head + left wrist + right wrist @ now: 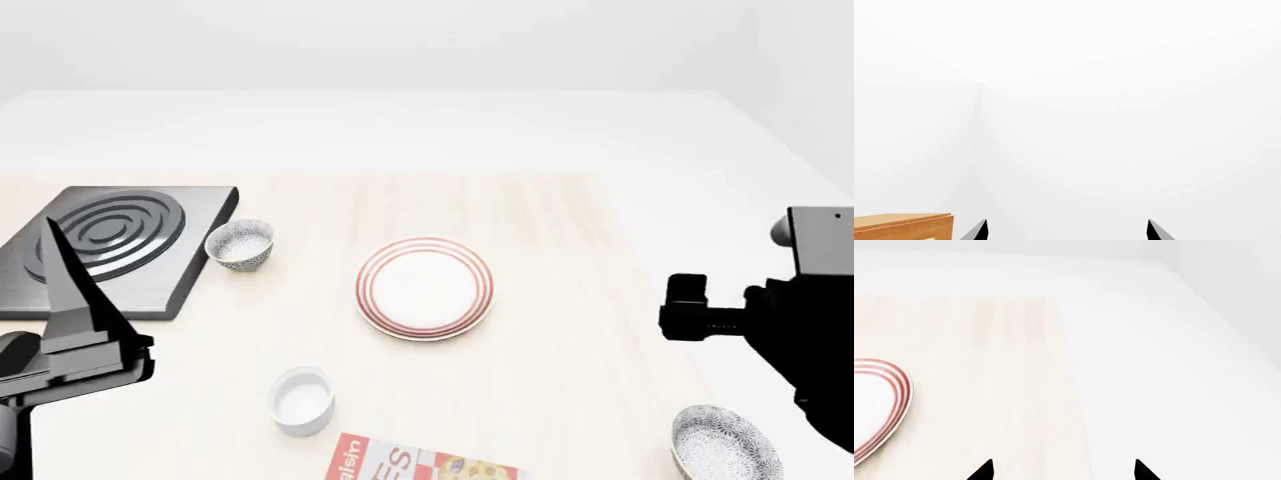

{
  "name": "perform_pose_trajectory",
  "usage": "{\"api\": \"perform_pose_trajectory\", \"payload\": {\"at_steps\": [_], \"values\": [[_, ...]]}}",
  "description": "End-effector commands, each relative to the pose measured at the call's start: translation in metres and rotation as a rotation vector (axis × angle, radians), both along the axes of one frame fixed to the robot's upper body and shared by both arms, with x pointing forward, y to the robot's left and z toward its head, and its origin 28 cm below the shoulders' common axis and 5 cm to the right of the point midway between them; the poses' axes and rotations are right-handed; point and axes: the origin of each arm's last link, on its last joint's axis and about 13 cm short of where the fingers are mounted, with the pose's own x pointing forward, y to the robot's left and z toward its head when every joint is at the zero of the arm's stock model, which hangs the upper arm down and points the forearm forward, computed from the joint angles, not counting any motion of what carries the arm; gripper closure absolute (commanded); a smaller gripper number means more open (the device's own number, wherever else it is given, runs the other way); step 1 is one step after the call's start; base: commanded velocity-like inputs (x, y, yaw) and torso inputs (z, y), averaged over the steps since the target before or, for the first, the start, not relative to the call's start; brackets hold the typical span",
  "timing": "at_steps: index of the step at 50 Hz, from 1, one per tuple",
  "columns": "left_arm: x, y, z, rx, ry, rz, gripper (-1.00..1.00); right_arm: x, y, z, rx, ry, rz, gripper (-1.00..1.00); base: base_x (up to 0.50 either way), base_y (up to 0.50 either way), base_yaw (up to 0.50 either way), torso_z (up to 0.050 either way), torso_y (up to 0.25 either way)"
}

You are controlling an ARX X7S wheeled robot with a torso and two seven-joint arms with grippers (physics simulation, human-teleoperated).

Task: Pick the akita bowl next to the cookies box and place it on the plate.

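In the head view the plate (424,288), white with red rings, lies mid-table; its edge also shows in the right wrist view as the plate (881,405). The cookies box (420,466) is cut off by the near edge. One akita bowl (725,446) sits at the near right, the closer of the two to the box. A second alike bowl (240,243) stands at the left by the black burner. My right gripper (1063,461) is open and empty, raised above the table's right edge, beyond the near-right bowl. My left gripper (1067,221) is open, facing a white wall.
A black burner plate (114,245) occupies the table's far left. A small plain white cup (302,399) stands near the cookies box. The pale table (574,230) ends at the right about under my right gripper. A wooden corner (904,226) shows in the left wrist view.
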Motion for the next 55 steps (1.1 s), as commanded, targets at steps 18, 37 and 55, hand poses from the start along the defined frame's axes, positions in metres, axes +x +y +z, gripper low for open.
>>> {"api": "perform_pose_trajectory", "payload": {"at_steps": [18, 37, 55], "values": [[0.001, 0.001, 0.000, -0.001, 0.002, 0.002, -1.00, -0.011, -0.003, -0.055, 0.150, 0.327, -0.002, -1.00, 0.00, 0.00, 0.00, 0.000, 0.000], [0.002, 0.002, -0.003, -0.002, 0.001, 0.002, -1.00, -0.013, -0.004, -0.080, 0.220, 0.442, -0.035, -1.00, 0.00, 0.00, 0.00, 0.000, 0.000], [0.001, 0.001, -0.002, -0.002, 0.002, 0.005, -1.00, -0.019, -0.004, -0.097, 0.254, 0.517, -0.042, -1.00, 0.00, 0.00, 0.00, 0.000, 0.000]]}}
